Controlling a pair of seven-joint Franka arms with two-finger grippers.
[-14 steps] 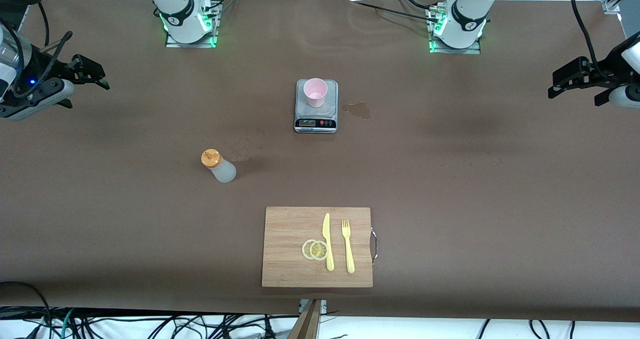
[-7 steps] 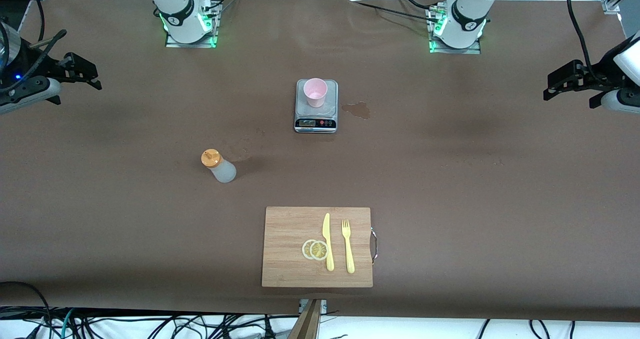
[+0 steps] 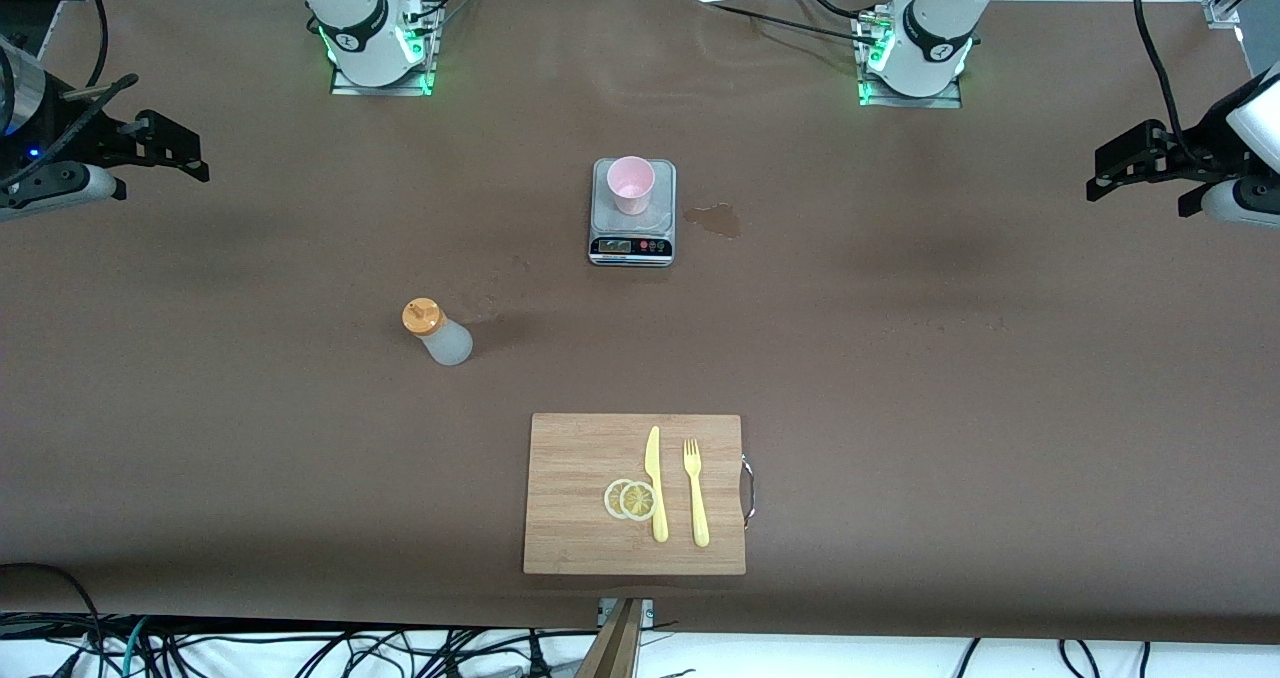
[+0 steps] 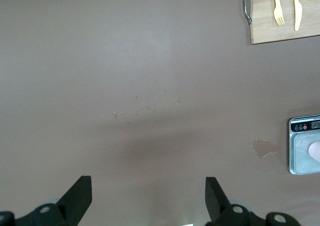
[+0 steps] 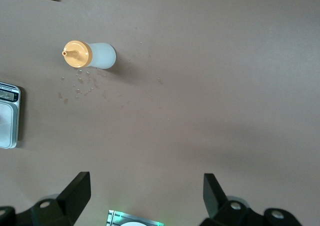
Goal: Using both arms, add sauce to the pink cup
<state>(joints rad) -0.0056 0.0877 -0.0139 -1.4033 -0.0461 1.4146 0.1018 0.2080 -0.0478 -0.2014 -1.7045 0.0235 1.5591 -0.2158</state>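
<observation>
The table [image 3: 900, 358] carries a grey scale [image 3: 631, 220] at mid-width toward the base-side edge, with the pink cup [image 3: 631, 184] upright on it. The sauce [image 3: 437, 333] stands upright on bare table, nearer the front camera than the scale and toward the right arm's end. The right gripper [image 3: 170, 146] hangs over that end's edge, fingers apart and empty; judged the nearer arm to the bottle. The left gripper [image 3: 1125, 163] waits, fingers apart, over the table's left-arm end.

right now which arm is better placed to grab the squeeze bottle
Right. The translucent squeeze bottle with the orange cap stands toward the right arm's end of the table, and the open right gripper is on that side; the open left gripper waits at the table's left-arm end.
</observation>
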